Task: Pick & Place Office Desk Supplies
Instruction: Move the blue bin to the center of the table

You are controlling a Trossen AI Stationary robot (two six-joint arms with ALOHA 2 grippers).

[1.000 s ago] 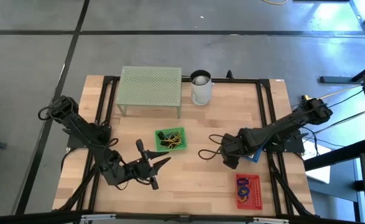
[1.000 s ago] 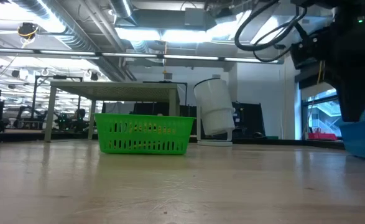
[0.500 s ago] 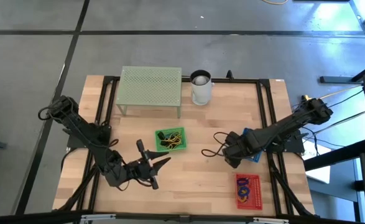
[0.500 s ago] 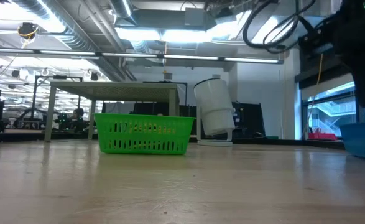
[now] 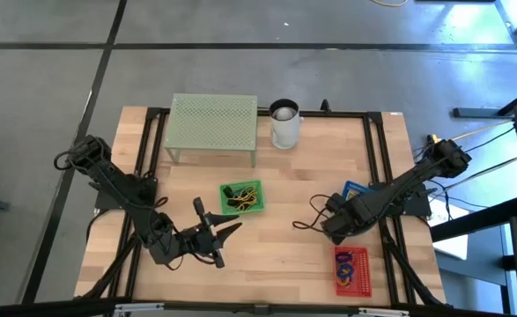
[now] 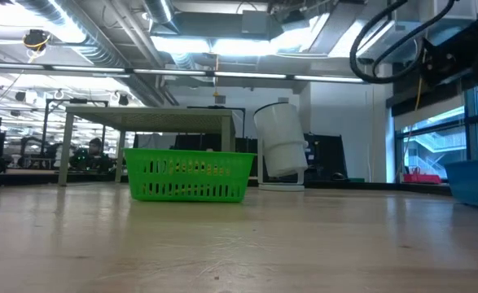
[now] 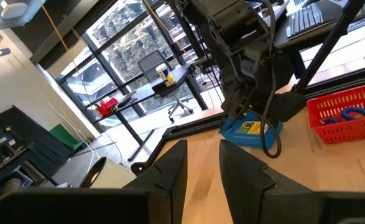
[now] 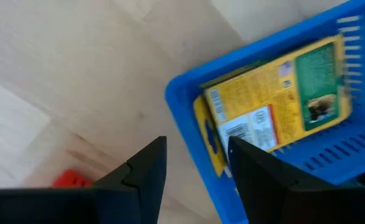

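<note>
Green basket (image 5: 241, 197) contents — black things and yellow cords; red basket (image 7: 350, 114) edge-cropped.

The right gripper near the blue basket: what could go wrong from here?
1. The right gripper is open and empty just beside the blue basket; a finger could catch the rim and push the basket.
2. The yellow card packs lie stacked and close to the wall, so a grasp may slip.

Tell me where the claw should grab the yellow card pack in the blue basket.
The yellow card pack lies flat in the blue basket, face up, with another pack under it. Coming straight down from above looks best, pinching its two long edges, since the basket walls probably block any approach from the side.
</note>
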